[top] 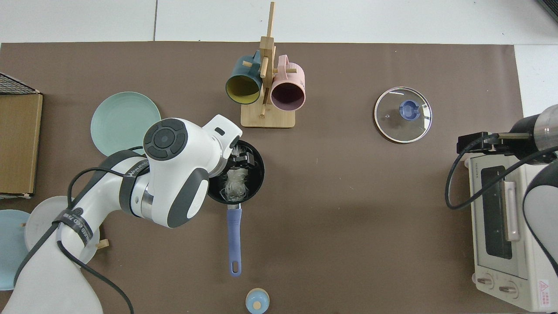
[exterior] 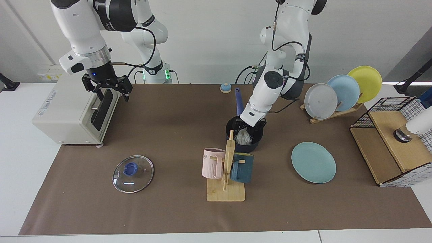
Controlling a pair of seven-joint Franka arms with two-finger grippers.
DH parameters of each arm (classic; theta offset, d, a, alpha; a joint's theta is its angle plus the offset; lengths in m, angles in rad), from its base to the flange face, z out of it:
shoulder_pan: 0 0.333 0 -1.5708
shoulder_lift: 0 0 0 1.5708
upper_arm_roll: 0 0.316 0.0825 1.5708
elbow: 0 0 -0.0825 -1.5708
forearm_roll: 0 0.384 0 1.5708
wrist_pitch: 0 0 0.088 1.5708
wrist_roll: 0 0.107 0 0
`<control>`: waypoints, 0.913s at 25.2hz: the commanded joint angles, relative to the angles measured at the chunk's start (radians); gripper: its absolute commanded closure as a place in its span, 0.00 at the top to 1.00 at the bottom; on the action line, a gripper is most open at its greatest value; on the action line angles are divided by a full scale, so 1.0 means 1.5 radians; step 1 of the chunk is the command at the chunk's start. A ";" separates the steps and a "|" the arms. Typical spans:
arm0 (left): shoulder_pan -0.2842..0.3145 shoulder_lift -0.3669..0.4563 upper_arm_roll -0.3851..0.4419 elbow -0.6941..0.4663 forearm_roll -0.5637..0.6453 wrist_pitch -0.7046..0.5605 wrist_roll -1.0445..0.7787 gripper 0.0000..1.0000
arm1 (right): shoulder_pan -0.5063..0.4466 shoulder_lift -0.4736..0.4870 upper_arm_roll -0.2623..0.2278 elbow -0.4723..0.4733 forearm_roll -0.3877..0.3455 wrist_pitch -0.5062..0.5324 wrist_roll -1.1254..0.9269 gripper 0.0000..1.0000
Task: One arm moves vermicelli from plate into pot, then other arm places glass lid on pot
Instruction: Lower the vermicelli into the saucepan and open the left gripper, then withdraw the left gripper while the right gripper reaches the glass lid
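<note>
L gripper [exterior: 250, 125] in pot [exterior: 255, 143], grasp undeterminable | vermicelli [top: 236, 185] inside pot | R gripper [exterior: 106, 88] open, waits by oven | risk: strands cling to gripper, lift out w/ it

White table [exterior: 10, 168], mostly covered by a brown mat [exterior: 175, 135]. Sitting straight on that, going by the facing view: beige toaster oven [exterior: 67, 114] at the far left, half off the mat edge. Glass lid [exterior: 132, 173] flat at the near left, blue knob up, well apart from everything else. Wooden mug rack [exterior: 225, 194] near the middle with a pink and a dark teal mug hung on it. Dark navy pot [exterior: 251, 146] just behind the rack, blue handle pointing to the far side. Tiny blue-and-tan knob-looking thing [exterior: 225, 88] at the far edge, no clue what exactly. Teal plate [exterior: 313, 162] to the right of the pot. Wooden plate rack [exterior: 334, 114] at the far right holding grey, blue and yellow plates on edge. Wire-and-wood box [exterior: 388, 148] at the right end.
</note>
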 commanded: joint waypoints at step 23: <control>0.143 -0.114 0.063 0.245 0.041 -0.401 0.198 1.00 | -0.002 0.531 0.007 0.485 0.001 0.005 -0.016 1.00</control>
